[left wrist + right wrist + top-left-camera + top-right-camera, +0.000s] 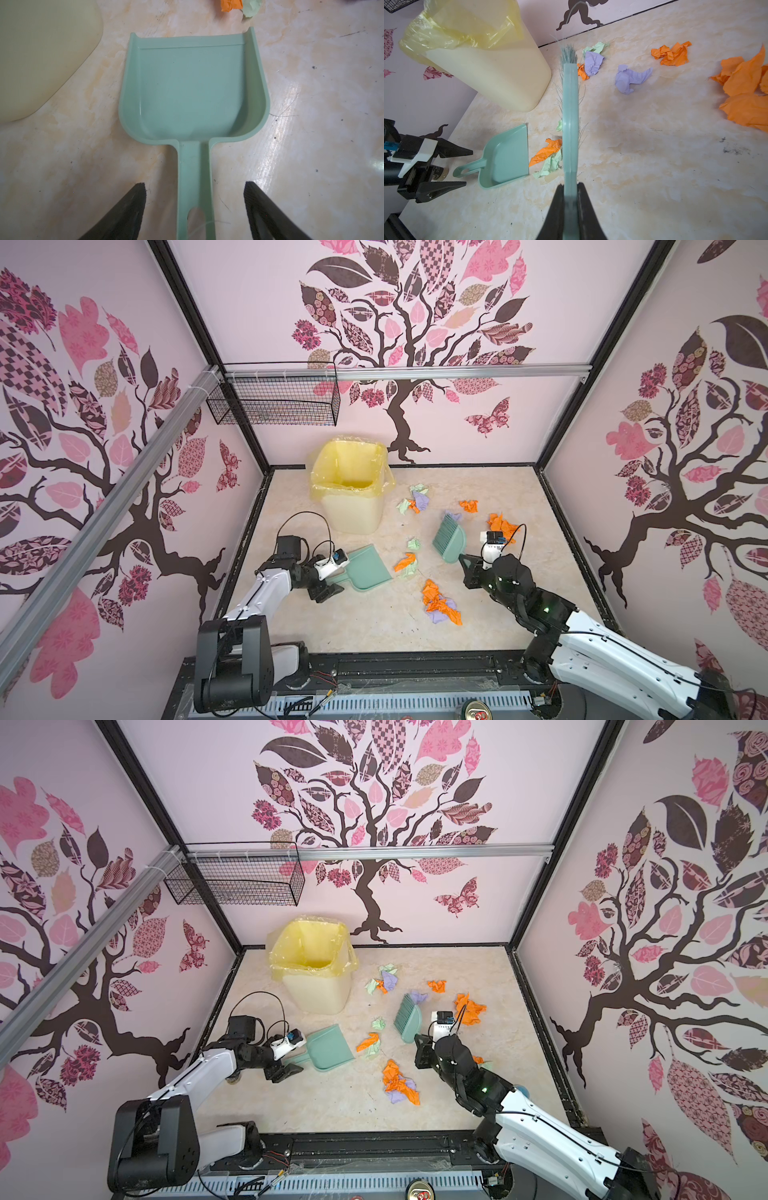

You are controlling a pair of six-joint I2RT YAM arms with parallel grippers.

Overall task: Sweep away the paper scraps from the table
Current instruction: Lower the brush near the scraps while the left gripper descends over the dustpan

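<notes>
Left pincer (194,185): spread, jaws standing either side of the dustpan (193,87) handle, clear of it on both sides. The handle's long axis runs straight back between the jaws, and the pan mouth faces away, toward the scraps (406,563). The nearest wads lie just off the lip, the rest scattered over the tabletop (374,626). Right pincer (571,187): pinching the brush (570,104) handle, those wads between brush and pan. Judgement: the left arm need only close; no realignment appears required.

Crumpled matt paper scraps (436,601), glossy marbled table (374,626), smooth plastic dustpan (193,87) and brush (571,104), thin shiny plastic bin liner (463,27)
</notes>
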